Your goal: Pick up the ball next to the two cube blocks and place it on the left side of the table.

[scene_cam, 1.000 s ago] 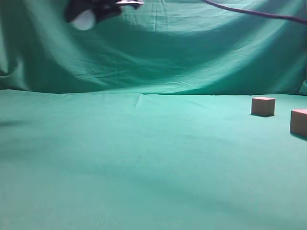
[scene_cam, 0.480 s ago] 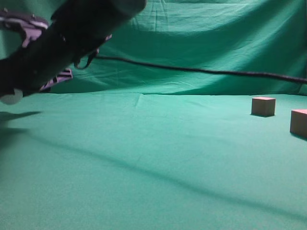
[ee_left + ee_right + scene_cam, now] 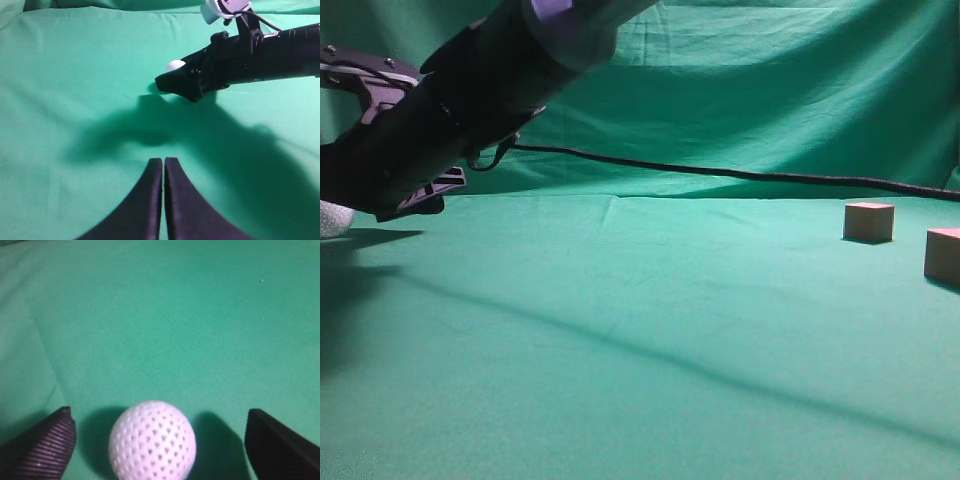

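Note:
The white dimpled ball (image 3: 152, 440) rests on the green table (image 3: 640, 330) at its far left edge (image 3: 330, 218). My right gripper (image 3: 157, 416) is open, with one finger on each side of the ball and a gap to each. Its arm reaches across from the right (image 3: 450, 110). In the left wrist view the ball (image 3: 175, 65) peeks out behind that gripper's tip (image 3: 172, 82). My left gripper (image 3: 163, 161) is shut and empty, held above bare cloth. The two cube blocks (image 3: 869, 221) (image 3: 943, 255) sit far off at the right.
A black cable (image 3: 740, 175) hangs from the right arm across the green backdrop, above the table. The arm casts a long shadow (image 3: 620, 345) over the middle of the cloth.
The right arm has swung down to the left, carrying the ball from high up near the backdrop to the cloth at the far left edge. The blocks have not moved.

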### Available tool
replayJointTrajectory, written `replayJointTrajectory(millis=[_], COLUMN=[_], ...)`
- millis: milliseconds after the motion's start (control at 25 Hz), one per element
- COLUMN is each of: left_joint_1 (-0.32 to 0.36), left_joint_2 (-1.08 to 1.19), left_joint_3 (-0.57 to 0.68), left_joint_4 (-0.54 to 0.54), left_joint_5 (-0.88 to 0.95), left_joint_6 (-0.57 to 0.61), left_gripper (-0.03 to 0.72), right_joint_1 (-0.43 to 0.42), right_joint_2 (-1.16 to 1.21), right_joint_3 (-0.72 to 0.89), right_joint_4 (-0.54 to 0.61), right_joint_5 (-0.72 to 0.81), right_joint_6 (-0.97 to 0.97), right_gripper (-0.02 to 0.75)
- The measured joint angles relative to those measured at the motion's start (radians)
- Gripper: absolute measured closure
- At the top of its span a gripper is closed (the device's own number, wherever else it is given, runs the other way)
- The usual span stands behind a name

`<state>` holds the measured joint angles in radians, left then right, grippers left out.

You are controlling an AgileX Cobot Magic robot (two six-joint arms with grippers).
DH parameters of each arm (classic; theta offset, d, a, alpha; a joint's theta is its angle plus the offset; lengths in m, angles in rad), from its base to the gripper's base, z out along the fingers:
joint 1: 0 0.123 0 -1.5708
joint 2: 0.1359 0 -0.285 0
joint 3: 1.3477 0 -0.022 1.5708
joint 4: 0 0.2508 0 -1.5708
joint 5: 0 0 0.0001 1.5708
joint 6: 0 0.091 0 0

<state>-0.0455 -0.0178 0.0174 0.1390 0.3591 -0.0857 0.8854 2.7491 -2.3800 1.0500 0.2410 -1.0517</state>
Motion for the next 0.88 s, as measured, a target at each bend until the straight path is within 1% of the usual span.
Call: replayJointTrajectory(millis=[80,160,240,280,360,400,440,520,560,640,720,800,880], left_joint_1=[0.000,0.000,0.000,0.000,0.000,0.000,0.000,0.000,0.000,0.000,0.000,0.000,0.000], left_joint_2=[0.000,0.000,0.000,0.000,0.000,0.000,0.000,0.000,0.000,0.000,0.000,0.000,0.000], left_joint_3=[0.000,0.000,0.000,0.000,0.000,0.000,0.000,0.000,0.000,0.000,0.000,0.000,0.000], left_joint_4=[0.000,0.000,0.000,0.000,0.000,0.000,0.000,0.000,0.000,0.000,0.000,0.000,0.000], left_joint_5=[0.000,0.000,0.000,0.000,0.000,0.000,0.000,0.000,0.000,0.000,0.000,0.000,0.000], left_joint_6=[0.000,0.000,0.000,0.000,0.000,0.000,0.000,0.000,0.000,0.000,0.000,0.000,0.000], left_gripper=[0.688,0.688,0.688,0.688,0.688,0.688,0.688,0.688,0.688,0.688,0.688,0.688,0.688], right_joint_1=[0.000,-0.007,-0.029,-0.045,-0.079,-0.100,-0.117,-0.155,-0.170,-0.182,-0.183,-0.183,-0.184], right_joint_2=[-0.017,-0.061,-0.127,-0.171,-0.252,-0.295,-0.337,-0.408,-0.445,-0.511,-0.583,-0.649,-0.726], right_joint_3=[0.000,0.000,0.000,0.000,-0.003,-0.006,-0.007,-0.008,-0.008,-0.008,-0.008,-0.008,-0.008], right_joint_4=[0.000,0.000,-0.006,-0.008,-0.035,-0.067,-0.103,-0.222,-0.283,-0.450,-0.603,-0.737,-0.823], right_joint_5=[0.021,0.080,0.202,0.261,0.401,0.459,0.531,0.678,0.739,0.880,0.975,1.012,1.020], right_joint_6=[0.000,0.000,0.035,0.076,0.236,0.331,0.405,0.534,0.572,0.664,0.746,0.833,0.892], right_gripper=[0.125,0.125,0.240,0.318,0.497,0.594,0.653,0.738,0.738,0.738,0.738,0.738,0.738])
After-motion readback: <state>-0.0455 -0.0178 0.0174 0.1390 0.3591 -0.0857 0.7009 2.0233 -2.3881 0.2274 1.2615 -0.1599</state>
